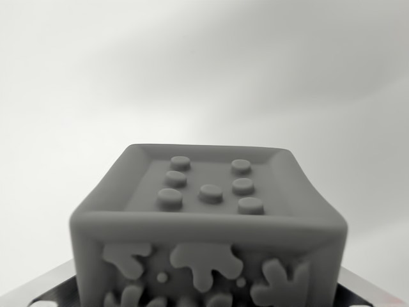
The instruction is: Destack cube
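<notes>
A grey cube (pixel 208 217) fills the lower middle of the wrist view, very near the camera. Its top face is a recessed panel with several raised round studs, and its front face carries raised splat shapes and small dots. The cube's lower part is cut off by the bottom edge of the picture. My gripper (pixel 208 300) sits around the cube. Only slanted dark metal parts of its fingers (pixel 46 288) show, at the bottom left and bottom right corners beside the cube. The fingertips are hidden, so contact with the cube's sides cannot be judged. No second cube is visible.
Behind the cube there is only a plain, blurred pale grey surface (pixel 204 70) with soft shadows across the top and right.
</notes>
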Tool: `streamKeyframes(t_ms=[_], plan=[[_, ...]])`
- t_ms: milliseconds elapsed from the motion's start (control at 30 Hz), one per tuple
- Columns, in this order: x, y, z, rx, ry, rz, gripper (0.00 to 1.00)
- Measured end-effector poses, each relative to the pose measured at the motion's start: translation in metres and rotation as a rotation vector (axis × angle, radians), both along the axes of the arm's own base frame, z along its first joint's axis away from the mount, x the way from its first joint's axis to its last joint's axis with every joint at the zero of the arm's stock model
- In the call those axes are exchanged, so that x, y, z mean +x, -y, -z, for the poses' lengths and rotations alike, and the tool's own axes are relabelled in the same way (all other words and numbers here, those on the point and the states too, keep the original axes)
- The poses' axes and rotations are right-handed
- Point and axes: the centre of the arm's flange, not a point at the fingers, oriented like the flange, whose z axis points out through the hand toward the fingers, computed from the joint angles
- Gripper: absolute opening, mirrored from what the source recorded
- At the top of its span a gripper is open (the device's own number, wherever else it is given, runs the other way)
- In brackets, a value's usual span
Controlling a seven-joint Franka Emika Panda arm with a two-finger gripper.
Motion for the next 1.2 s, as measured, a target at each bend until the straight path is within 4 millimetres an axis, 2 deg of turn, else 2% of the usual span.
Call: streamKeyframes(t_ms=[1200], plan=[[-0.004,-0.064,0.006,-0.002,0.001,0.151,0.0]])
